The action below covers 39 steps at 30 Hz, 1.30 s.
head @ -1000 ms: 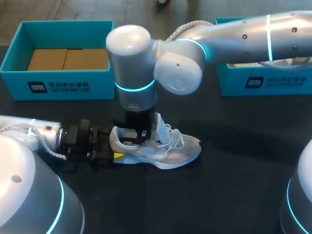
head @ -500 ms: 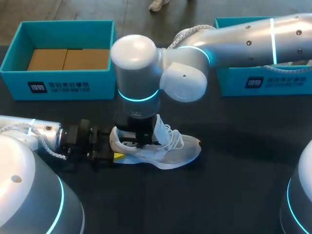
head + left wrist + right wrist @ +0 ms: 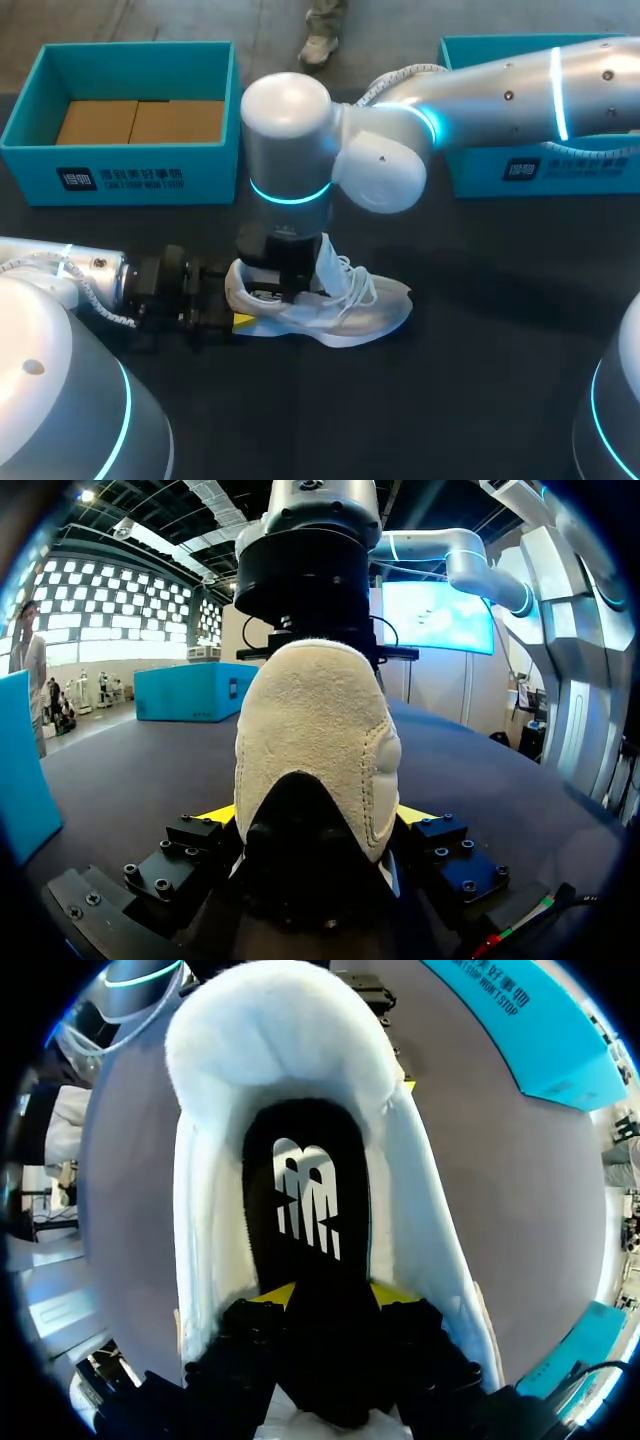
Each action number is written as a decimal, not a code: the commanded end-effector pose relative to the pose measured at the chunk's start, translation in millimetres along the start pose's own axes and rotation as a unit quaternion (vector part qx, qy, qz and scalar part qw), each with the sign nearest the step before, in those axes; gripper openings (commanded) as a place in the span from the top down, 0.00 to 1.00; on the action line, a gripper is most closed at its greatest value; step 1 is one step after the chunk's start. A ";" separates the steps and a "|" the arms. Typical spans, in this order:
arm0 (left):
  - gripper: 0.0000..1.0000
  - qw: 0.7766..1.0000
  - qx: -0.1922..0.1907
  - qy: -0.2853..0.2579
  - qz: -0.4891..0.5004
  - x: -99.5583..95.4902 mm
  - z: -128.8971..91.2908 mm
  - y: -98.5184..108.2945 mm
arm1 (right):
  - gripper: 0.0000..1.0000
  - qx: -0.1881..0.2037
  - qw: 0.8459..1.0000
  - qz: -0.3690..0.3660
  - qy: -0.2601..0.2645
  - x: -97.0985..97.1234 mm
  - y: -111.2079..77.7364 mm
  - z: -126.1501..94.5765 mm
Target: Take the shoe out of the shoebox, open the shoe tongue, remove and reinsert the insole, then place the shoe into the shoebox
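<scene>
The white shoe (image 3: 345, 305) lies on its sole on the black table, toe to the right. Its heel (image 3: 315, 730) sits between the fingers of my left gripper (image 3: 230, 303), whose yellow tips press it from both sides in the left wrist view (image 3: 318, 818). My right arm comes down from above, and its gripper (image 3: 280, 285) is inside the shoe's mouth behind the raised tongue (image 3: 328, 262). In the right wrist view the right gripper (image 3: 330, 1295) is open just above the black insole (image 3: 310, 1195), which lies flat inside the shoe with its white logo showing.
A teal shoebox (image 3: 130, 175) with brown cardboard inside stands at the back left. A second teal box (image 3: 560, 170) stands at the back right, partly behind my right arm. Bare black table lies in front of the shoe and to its right.
My right gripper's fingers have parted inside the shoe, and the right arm's elbow has shifted a little to the right. The left gripper and the shoe have stayed put.
</scene>
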<state>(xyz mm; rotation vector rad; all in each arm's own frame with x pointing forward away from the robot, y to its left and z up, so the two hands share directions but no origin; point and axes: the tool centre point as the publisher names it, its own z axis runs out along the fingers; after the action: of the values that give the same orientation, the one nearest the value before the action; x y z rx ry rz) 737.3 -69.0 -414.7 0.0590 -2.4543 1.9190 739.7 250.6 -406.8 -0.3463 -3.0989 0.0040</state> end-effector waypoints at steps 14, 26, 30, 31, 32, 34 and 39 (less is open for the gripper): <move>1.00 1.000 -0.001 -0.001 0.000 -0.2 1.5 0.7 | 1.00 0.011 0.999 0.010 0.046 13.1 6.6 53.3; 1.00 1.000 -0.001 -0.001 0.000 -0.2 1.5 0.7 | 1.00 -0.003 0.999 0.017 0.042 17.5 -4.7 24.1; 1.00 1.000 -0.001 -0.001 0.000 -0.2 1.5 0.7 | 1.00 -0.017 0.999 0.010 0.028 19.1 -6.0 8.5; 1.00 1.000 -0.001 -0.001 0.000 -0.2 1.5 0.7 | 1.00 -0.021 0.999 0.008 0.027 19.3 -6.3 5.1; 1.00 1.000 -0.001 -0.001 0.000 -0.2 1.5 0.7 | 1.00 -0.025 0.999 0.006 0.025 19.5 -6.4 2.2; 1.00 1.000 -0.001 -0.001 0.000 -0.2 1.5 0.7 | 1.00 -0.030 0.999 0.004 0.020 19.9 -6.2 -3.3; 1.00 1.000 -0.001 -0.001 0.000 -0.2 1.5 0.7 | 1.00 -0.036 0.999 0.000 0.006 19.9 -6.3 -13.9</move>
<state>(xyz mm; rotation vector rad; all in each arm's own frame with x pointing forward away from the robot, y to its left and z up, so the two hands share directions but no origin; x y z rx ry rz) 736.5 -68.8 -414.3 0.0572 -2.4535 1.9197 728.4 253.3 -399.7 -0.3426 -3.0792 -0.1028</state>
